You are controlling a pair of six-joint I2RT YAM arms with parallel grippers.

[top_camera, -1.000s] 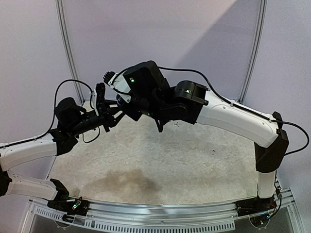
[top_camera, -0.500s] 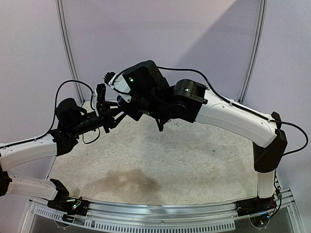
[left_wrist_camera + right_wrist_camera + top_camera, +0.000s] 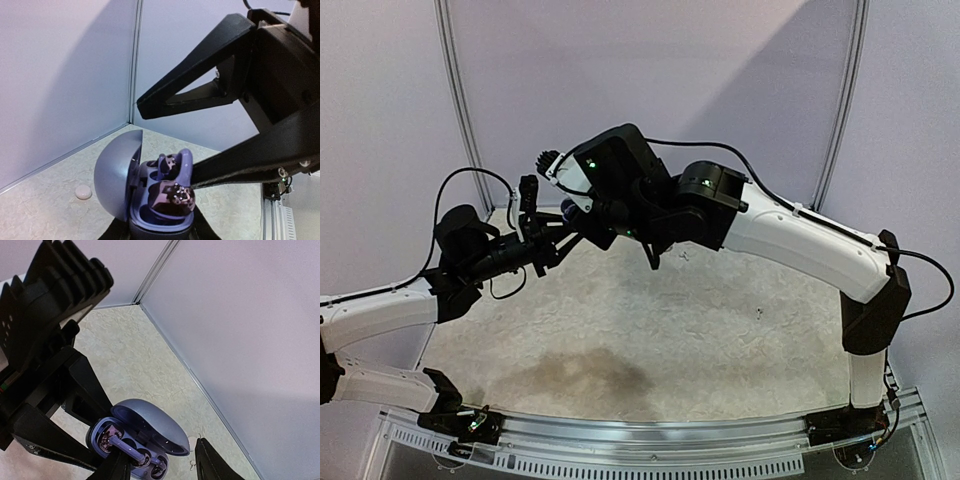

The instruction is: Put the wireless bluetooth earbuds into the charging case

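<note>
The blue-purple charging case [image 3: 150, 205] is open, its lid [image 3: 117, 175] tipped to the left. My left gripper [image 3: 160, 234] is shut on the case's base and holds it above the table. Two glossy purple earbuds lie in its sockets, a near one [image 3: 172, 197] and a far one [image 3: 172, 162]. In the right wrist view the case [image 3: 145, 427] shows both stemmed earbuds [image 3: 112, 436]. My right gripper [image 3: 160, 447] is open over the case. Its lower finger [image 3: 240, 167] reaches the near bud and its upper finger [image 3: 200, 65] is well above. In the top view both grippers [image 3: 560, 225] meet at the back left.
A small pale round piece [image 3: 82, 191] lies on the table by the back wall, also in the right wrist view [image 3: 192, 465]. The wall corner [image 3: 132, 120] is far behind the case. A tiny speck [image 3: 758, 313] lies on the table at the right.
The left arm has edged slightly. A bit of the blue case now shows beside the right gripper. The right arm has barely moved.
</note>
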